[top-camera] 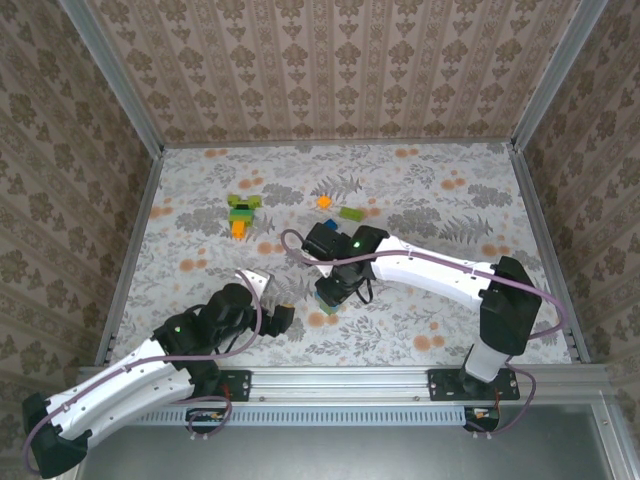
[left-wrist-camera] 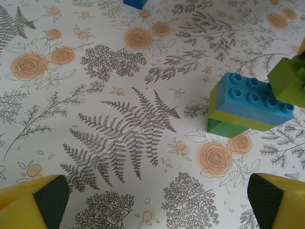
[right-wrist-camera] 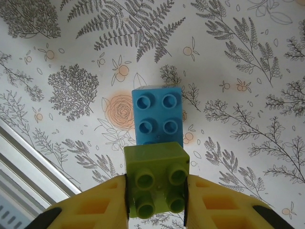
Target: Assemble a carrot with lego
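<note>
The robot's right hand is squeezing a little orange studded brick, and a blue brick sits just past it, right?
The little studded plastic brick squeezed in the right hand is lime green, not orange, as the right wrist view shows. The blue studded brick does sit just past it.

You've got two arms, left arm and right arm: white shells, black joints, a lilac cable looped along each, green light near each wrist. Fingers yellow, pads dark green.
</note>
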You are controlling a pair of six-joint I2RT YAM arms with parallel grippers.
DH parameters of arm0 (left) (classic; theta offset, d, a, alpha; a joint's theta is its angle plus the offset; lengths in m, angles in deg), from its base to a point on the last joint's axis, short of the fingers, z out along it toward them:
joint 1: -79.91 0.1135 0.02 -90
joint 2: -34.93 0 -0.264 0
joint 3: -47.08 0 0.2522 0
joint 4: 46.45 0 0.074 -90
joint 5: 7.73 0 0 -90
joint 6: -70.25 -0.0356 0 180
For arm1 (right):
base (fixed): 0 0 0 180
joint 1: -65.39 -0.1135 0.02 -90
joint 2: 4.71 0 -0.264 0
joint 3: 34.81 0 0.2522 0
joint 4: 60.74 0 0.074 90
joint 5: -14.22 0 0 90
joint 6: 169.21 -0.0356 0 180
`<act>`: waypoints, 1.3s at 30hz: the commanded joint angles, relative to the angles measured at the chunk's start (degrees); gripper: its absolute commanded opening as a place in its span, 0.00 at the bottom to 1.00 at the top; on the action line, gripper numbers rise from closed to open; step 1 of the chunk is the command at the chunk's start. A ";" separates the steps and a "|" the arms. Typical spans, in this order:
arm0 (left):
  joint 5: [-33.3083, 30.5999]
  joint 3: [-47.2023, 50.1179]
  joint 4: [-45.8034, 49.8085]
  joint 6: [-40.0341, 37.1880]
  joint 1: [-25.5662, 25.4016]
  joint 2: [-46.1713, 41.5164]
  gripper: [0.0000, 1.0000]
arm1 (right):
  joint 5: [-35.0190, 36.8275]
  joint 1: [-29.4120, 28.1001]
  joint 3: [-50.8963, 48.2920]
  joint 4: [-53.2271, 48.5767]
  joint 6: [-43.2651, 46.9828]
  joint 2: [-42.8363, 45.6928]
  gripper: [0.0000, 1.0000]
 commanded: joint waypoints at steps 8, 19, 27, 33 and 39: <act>-0.33 0.43 -0.41 -0.82 -0.43 -0.54 0.99 | 3.65 -0.70 2.28 -1.88 -0.22 -2.11 0.30; -0.25 0.44 -0.37 -0.92 -0.41 -0.55 0.99 | 4.01 -1.40 3.59 -2.25 0.36 -3.80 0.30; -0.26 0.44 -0.39 -0.90 -0.38 -0.55 0.99 | 4.65 -1.97 4.01 -3.19 0.49 -5.55 0.30; -0.28 0.48 -0.41 -0.85 -0.35 -0.55 0.99 | 6.77 -2.46 4.29 -4.61 0.31 -6.81 0.30; -0.37 0.44 -0.48 -0.89 -0.42 -0.52 0.99 | 7.60 -3.40 4.77 -5.57 0.06 -8.41 0.30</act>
